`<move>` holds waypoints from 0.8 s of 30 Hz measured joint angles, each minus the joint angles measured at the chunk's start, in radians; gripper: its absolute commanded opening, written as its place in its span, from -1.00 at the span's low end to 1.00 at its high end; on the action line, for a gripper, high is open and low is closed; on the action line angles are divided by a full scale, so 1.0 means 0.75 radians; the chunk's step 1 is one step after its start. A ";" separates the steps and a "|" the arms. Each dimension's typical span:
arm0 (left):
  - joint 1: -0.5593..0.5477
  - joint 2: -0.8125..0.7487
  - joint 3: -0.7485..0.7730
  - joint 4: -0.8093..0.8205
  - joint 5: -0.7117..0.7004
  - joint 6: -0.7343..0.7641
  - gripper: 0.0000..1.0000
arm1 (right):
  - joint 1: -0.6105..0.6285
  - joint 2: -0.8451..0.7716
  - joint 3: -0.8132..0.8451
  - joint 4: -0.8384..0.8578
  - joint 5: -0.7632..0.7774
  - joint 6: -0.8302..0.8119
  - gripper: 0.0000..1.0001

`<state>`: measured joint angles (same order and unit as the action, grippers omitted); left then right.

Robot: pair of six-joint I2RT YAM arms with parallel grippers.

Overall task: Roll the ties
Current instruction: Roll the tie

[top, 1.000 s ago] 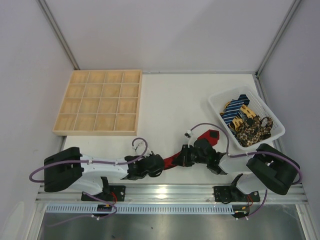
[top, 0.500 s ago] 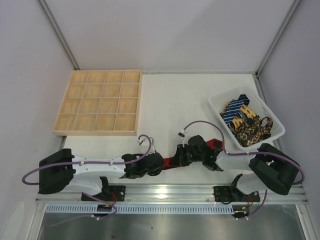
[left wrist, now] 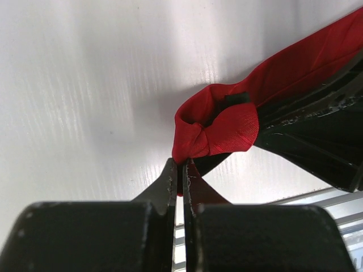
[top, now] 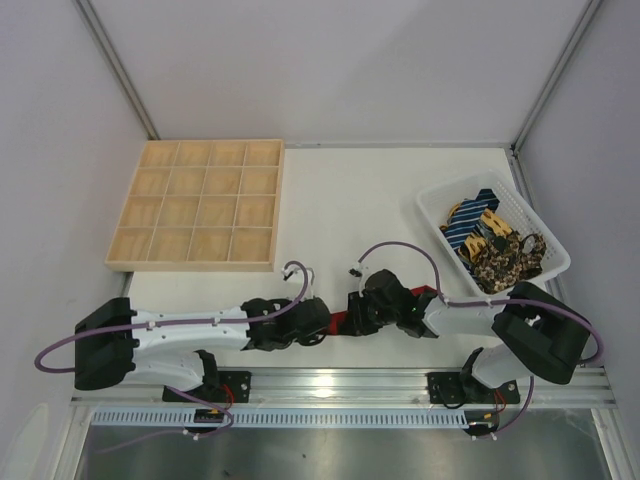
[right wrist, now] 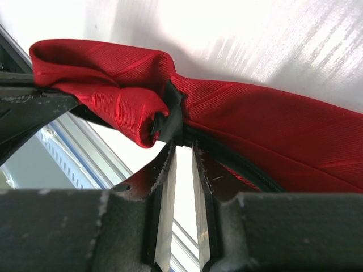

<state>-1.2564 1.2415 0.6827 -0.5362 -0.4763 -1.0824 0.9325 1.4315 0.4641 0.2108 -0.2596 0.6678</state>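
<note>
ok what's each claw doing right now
left claw: shut, pinching the plain red fabric necktie
right claw: slightly open, beside the rolled end, not gripping

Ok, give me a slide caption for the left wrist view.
Left gripper pinches the partly rolled red tie on the white table.

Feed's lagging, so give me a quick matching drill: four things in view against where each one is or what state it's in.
Things:
1. red tie
2. wooden tray
3. white basket
4. left gripper

States:
A. holds the other ties, far right
B. partly rolled, between the two grippers
C. compartments bare, far left
D. shut on red fabric

Pairs: 1-B, 2-C, 3-A, 4-D
</note>
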 measured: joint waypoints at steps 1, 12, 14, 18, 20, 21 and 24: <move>0.000 0.001 0.006 -0.004 0.000 0.007 -0.99 | 0.001 0.003 0.004 -0.003 0.001 -0.001 -0.57; 0.000 0.037 0.040 -0.084 -0.025 -0.012 -0.99 | 0.010 -0.151 0.012 -0.185 0.056 -0.025 -0.60; 0.000 0.034 0.040 -0.085 -0.026 -0.021 -0.99 | 0.010 -0.205 0.012 -0.192 0.057 -0.041 -0.54; 0.000 0.034 0.040 -0.087 -0.026 -0.027 -0.99 | 0.010 -0.228 0.017 -0.183 0.029 -0.060 -0.46; 0.000 0.034 0.040 -0.087 -0.026 -0.033 -0.99 | 0.011 -0.196 0.028 -0.168 0.004 -0.066 -0.45; 0.000 0.034 0.040 -0.087 -0.026 -0.035 -0.99 | 0.012 -0.172 0.039 -0.162 -0.007 -0.066 -0.45; 0.000 0.034 0.043 -0.098 -0.026 -0.036 -0.99 | 0.017 -0.098 0.062 -0.134 -0.025 -0.067 -0.43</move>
<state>-1.2564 1.2667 0.7151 -0.6098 -0.4957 -1.1091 0.9455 1.3582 0.5102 0.1104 -0.2787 0.6174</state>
